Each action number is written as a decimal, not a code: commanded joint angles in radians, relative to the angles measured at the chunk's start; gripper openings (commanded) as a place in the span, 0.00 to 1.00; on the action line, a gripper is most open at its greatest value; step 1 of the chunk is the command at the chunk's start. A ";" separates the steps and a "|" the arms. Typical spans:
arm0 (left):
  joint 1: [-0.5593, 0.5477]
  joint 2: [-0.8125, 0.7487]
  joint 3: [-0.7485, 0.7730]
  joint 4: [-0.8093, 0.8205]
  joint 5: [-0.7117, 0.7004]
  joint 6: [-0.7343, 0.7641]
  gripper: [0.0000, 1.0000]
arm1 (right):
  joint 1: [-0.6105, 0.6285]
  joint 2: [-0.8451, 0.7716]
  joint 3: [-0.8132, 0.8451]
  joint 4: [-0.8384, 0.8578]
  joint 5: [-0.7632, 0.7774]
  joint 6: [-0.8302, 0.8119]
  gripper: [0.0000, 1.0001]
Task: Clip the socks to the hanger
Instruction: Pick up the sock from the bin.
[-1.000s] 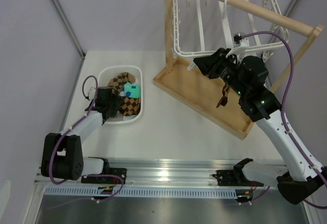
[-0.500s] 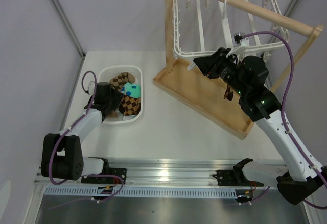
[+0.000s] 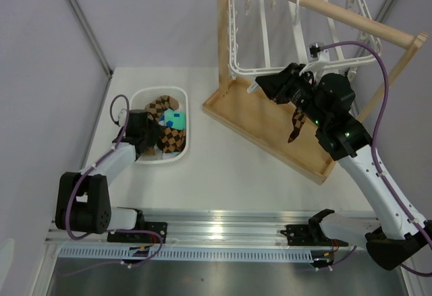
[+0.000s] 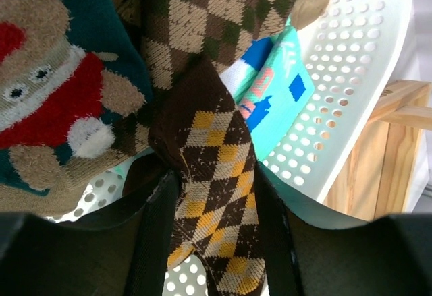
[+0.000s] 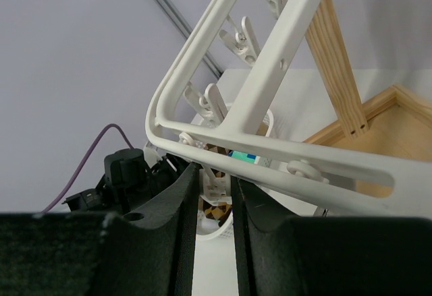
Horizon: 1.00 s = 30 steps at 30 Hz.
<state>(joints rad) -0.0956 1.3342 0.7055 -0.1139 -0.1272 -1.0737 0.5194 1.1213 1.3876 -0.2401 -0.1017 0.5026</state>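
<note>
Left gripper (image 4: 212,178) straddling argyle sock (image 4: 209,134) inside basket (image 4: 358,73), fingers (image 4: 162,228) closing on its flanks; sock's long axis running frame-bottom to centre. Hanger (image 5: 270,149) hanging upper right in top view, beside pressed-together right gripper (image 5: 214,174).

Jaws pinch a white clip (image 5: 214,185) beneath the hanger (image 5: 270,151) corner.

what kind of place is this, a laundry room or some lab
Likely a robotics test bench staged as laundry: robot arms bolted to a metal rail, bare grey walls, and a basket of socks beside a clip hanger on a wooden stand.
</note>
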 commanded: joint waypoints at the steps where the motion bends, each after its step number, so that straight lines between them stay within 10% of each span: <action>1: 0.010 0.017 0.003 0.016 0.005 -0.008 0.51 | -0.019 0.006 -0.004 0.078 0.023 0.011 0.00; 9: 0.010 0.040 0.003 0.002 0.001 -0.008 0.39 | -0.019 0.005 -0.006 0.084 0.019 0.014 0.00; 16: 0.010 -0.006 0.018 -0.024 -0.009 0.030 0.01 | -0.022 0.003 -0.009 0.087 0.010 0.017 0.00; 30: -0.179 -0.227 0.357 -0.021 0.239 0.690 0.01 | -0.029 -0.006 -0.004 0.099 -0.006 0.017 0.00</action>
<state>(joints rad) -0.2020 1.1496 0.9314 -0.1661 -0.0204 -0.6437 0.5079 1.1229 1.3727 -0.2142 -0.1249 0.5236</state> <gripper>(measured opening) 0.011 0.257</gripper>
